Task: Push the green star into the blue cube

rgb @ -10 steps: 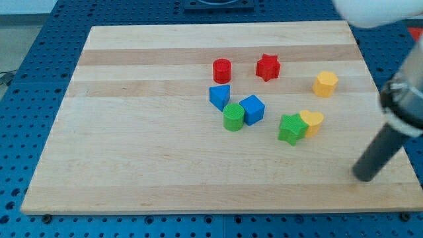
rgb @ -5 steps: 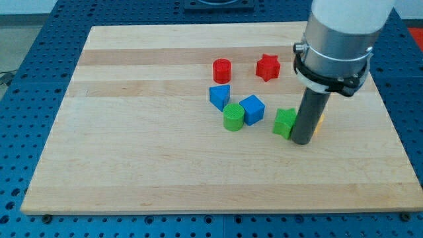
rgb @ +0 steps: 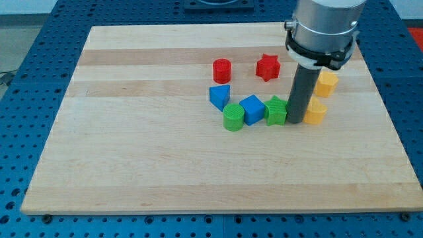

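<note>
The light wooden board lies flat on a blue perforated table and carries eight small plastic blocks. The arm's grey cylindrical housing enters from the view's top and ends in a straight dark rod; there are no jaws on this arm, so nothing is clamped or held. My tip rests on the board against the right side of the green star block, between it and the lower yellow block, which sits just beside the rod on the view's right. The green star block stands in contact with, or just beside, the right face of the blue cube block; any gap cannot be made out. The green cylinder block touches the blue cube block on its left. The blue triangular block sits just above the green cylinder block. Count by colour: two green, two blue, two red, two yellow. The red cylinder block and the red star block stand apart nearer the view's top. The upper yellow block is partly hidden behind the rod, so its shape is uncertain.
</note>
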Tool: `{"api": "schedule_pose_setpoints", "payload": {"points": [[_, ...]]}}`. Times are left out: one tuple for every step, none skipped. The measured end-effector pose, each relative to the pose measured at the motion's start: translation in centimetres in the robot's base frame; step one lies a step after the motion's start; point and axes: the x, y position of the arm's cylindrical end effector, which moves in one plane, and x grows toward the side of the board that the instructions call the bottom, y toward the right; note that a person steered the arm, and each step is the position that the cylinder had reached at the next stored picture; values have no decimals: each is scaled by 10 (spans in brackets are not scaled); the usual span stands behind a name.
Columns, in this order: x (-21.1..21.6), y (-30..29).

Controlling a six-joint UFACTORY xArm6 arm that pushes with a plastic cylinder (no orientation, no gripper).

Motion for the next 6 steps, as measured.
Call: {"api": "schedule_pose_setpoints", "payload": {"points": [[-2,0],[44,-4],[94,-43],[71,-113],[68,-134],[55,-135]]}}
